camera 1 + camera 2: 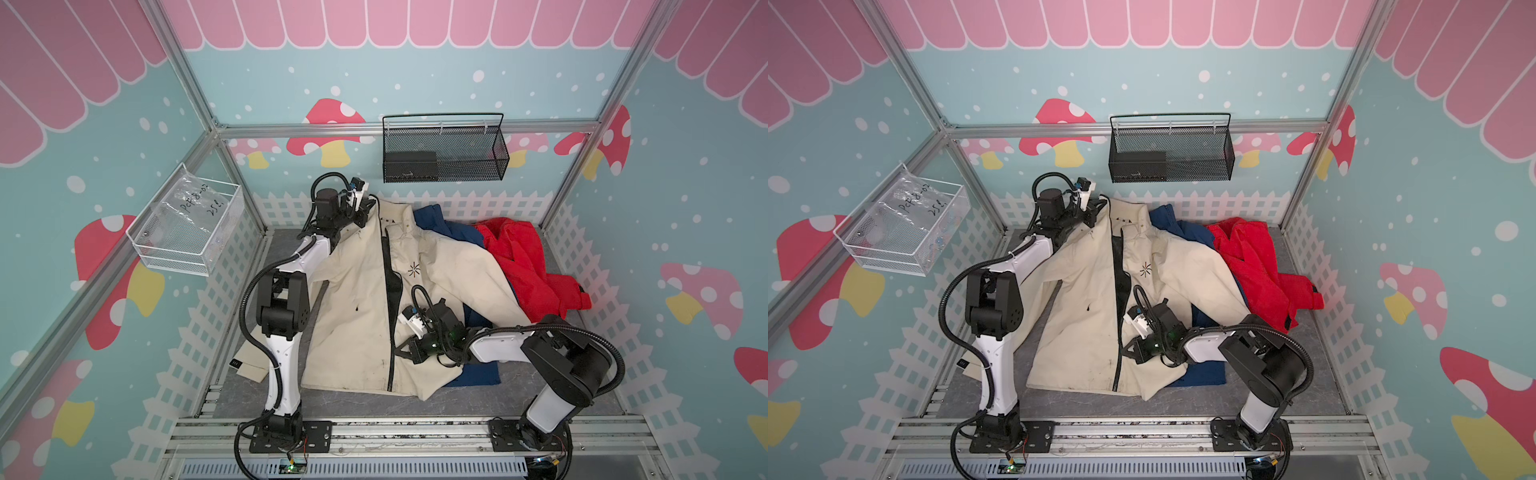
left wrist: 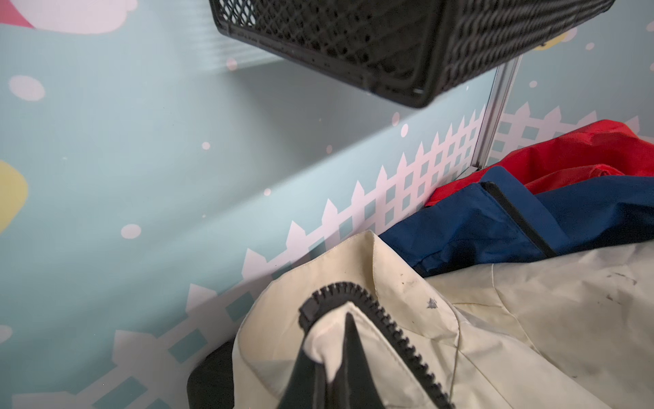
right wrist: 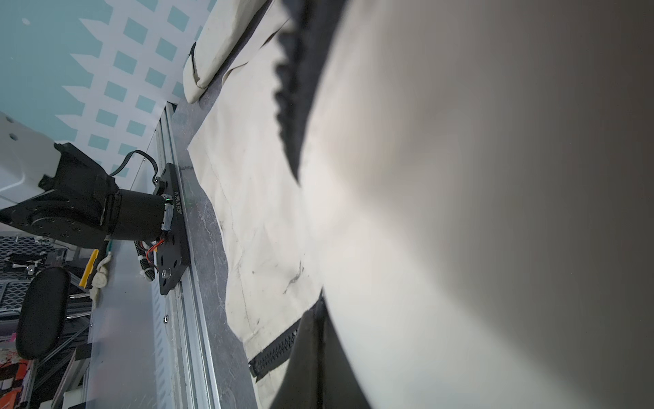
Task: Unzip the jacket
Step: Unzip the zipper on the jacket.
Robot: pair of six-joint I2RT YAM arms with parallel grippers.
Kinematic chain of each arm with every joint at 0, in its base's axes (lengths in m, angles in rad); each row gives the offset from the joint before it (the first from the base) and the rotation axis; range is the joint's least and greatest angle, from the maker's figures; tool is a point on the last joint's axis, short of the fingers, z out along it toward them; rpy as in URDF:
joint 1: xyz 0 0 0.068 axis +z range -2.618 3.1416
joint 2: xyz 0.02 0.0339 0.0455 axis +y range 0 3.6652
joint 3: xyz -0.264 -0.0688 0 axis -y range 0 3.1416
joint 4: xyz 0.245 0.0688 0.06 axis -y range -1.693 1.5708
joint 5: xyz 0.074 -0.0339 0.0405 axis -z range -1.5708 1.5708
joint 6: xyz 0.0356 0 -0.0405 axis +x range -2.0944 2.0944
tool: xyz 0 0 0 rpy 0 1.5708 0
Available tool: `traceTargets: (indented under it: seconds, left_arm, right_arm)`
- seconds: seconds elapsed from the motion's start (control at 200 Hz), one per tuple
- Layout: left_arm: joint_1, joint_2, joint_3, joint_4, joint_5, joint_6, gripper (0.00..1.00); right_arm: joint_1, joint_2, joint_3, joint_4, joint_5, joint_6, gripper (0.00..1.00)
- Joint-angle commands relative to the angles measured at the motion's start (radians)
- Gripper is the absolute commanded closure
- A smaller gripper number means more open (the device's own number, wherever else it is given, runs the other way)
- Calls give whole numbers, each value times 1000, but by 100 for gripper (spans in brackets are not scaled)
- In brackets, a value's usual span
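Note:
A cream jacket (image 1: 357, 299) (image 1: 1084, 299) lies flat on the grey table, collar toward the back wall. Its black zipper (image 1: 390, 286) gapes from the collar down to my right gripper (image 1: 397, 351) (image 1: 1124, 350). Below that point it stays closed to the hem (image 3: 274, 354). My right gripper (image 3: 318, 313) is shut right where the teeth split, and its fingers hide the slider. My left gripper (image 1: 368, 208) (image 1: 1100, 205) is shut on the cream collar edge (image 2: 329, 350) beside the zipper's top end (image 2: 339, 288) and holds it raised.
A blue jacket (image 1: 440, 226) and a red jacket (image 1: 523, 257) lie bunched at the back right, partly under the cream one. A black mesh basket (image 1: 444, 153) hangs on the back wall just above my left gripper. A clear wire bin (image 1: 187, 232) hangs on the left wall.

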Motion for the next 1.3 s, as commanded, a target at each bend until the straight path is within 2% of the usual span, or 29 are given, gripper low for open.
traceTargets:
  seconds: [0.0,0.59,1.296]
  left_arm:
    - [17,-16,57,62,-47,-12,100]
    - [14,16,101,124,-93,-89,100]
    - [16,75,202,124,-145,-112,100]
  right_arm:
    - [22,-23,-38,-49,-42,3,100]
    - [46,-59,-111,-49,-57,-3,100]
    - [76,-63,-198,-52,-100,-21,100]
